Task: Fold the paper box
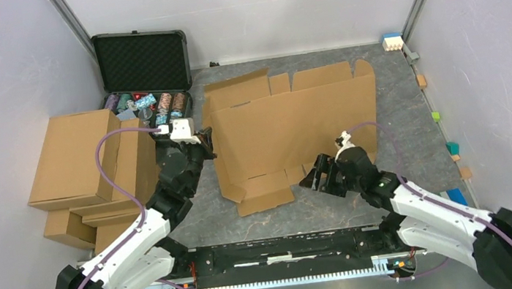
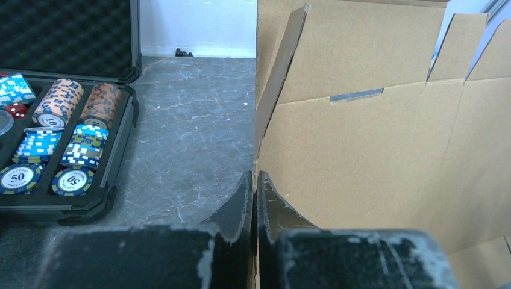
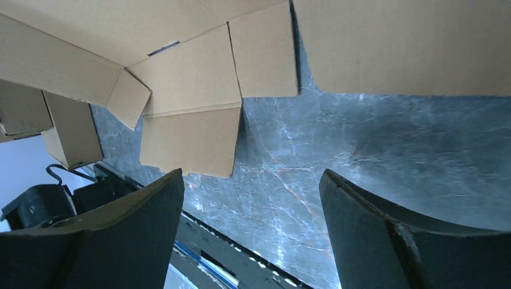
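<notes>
The paper box (image 1: pixel 294 121) is a large flat brown die-cut sheet lying mid-table, with flaps at its far and near edges. My left gripper (image 1: pixel 207 140) is at its left edge. In the left wrist view the gripper (image 2: pixel 253 178) is shut, with the edge of the sheet (image 2: pixel 373 150) pinched between the fingers. My right gripper (image 1: pixel 316 175) hovers by the sheet's near edge, beside the near flap (image 1: pixel 265 191). In the right wrist view it (image 3: pixel 250 176) is open and empty over bare table, with the sheet's flaps (image 3: pixel 193 78) ahead.
An open black foam-lined case (image 1: pixel 143 62) with poker chips (image 2: pixel 66 135) sits at the back left. A pile of brown cartons (image 1: pixel 86 165) stands on the left. Small coloured blocks (image 1: pixel 391 41) lie along the right wall. A black rail (image 1: pixel 288 247) runs along the near edge.
</notes>
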`<state>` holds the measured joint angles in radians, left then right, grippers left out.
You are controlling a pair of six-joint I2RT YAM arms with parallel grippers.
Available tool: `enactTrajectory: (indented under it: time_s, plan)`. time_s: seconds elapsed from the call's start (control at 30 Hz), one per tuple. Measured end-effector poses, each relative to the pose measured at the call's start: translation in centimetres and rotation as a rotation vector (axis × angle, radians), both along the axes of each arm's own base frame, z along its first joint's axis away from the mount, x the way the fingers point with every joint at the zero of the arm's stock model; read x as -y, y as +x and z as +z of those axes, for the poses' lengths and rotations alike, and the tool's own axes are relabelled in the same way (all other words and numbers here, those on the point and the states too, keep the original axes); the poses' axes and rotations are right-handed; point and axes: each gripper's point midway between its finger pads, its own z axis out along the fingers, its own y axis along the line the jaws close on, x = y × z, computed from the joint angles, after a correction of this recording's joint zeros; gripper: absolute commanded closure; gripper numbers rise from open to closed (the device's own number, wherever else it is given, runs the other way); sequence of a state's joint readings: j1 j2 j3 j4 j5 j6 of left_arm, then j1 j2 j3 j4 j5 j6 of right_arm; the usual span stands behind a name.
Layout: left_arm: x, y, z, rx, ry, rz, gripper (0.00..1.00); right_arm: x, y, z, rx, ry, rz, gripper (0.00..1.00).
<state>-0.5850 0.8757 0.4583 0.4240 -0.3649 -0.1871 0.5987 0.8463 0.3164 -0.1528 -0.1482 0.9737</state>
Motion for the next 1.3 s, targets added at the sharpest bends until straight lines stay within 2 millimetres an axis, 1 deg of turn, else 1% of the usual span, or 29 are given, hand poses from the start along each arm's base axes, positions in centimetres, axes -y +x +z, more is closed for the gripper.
enactTrajectory:
  time_s: [0.07,0.13,0.23,0.3,0.43,0.57,0.77,1.03,1.3]
  plan:
    - [0.0,-0.2,-0.1,0.003,0.002,-0.005,0.98,-1.0,-0.2,-0.6,-0.026,0.005,-0.011,0.15]
    - [0.2,-0.5,-0.1,0.009,0.005,-0.013,0.98,-1.4,0.0,-1.0,-0.030,0.017,-0.051,0.17]
    - [0.6,-0.8,0.1,0.019,0.011,-0.029,0.98,-1.2,0.5,-1.7,-0.025,0.050,-0.123,0.20]
    - [0.8,-1.0,0.3,0.027,0.013,-0.040,0.98,-0.9,0.7,-2.6,-0.038,0.051,-0.163,0.20]
    - [1.1,-1.2,0.5,0.041,0.024,-0.052,0.98,-1.4,1.9,-2.6,-0.029,0.082,-0.208,0.21]
    - [1.4,-1.4,0.7,0.048,0.036,-0.062,0.98,-1.7,2.7,-2.6,-0.019,0.101,-0.233,0.22]
    - [1.7,-1.6,0.8,0.058,0.047,-0.072,0.98,-1.8,3.3,-2.6,-0.007,0.118,-0.263,0.23]
    - [1.8,-1.6,0.8,0.059,0.050,-0.074,0.98,-1.2,4.5,-2.8,0.032,0.090,-0.312,0.24]
    - [1.5,-1.6,0.8,0.060,0.057,-0.061,0.98,-2.0,5.1,-2.7,0.046,0.110,-0.297,0.24]
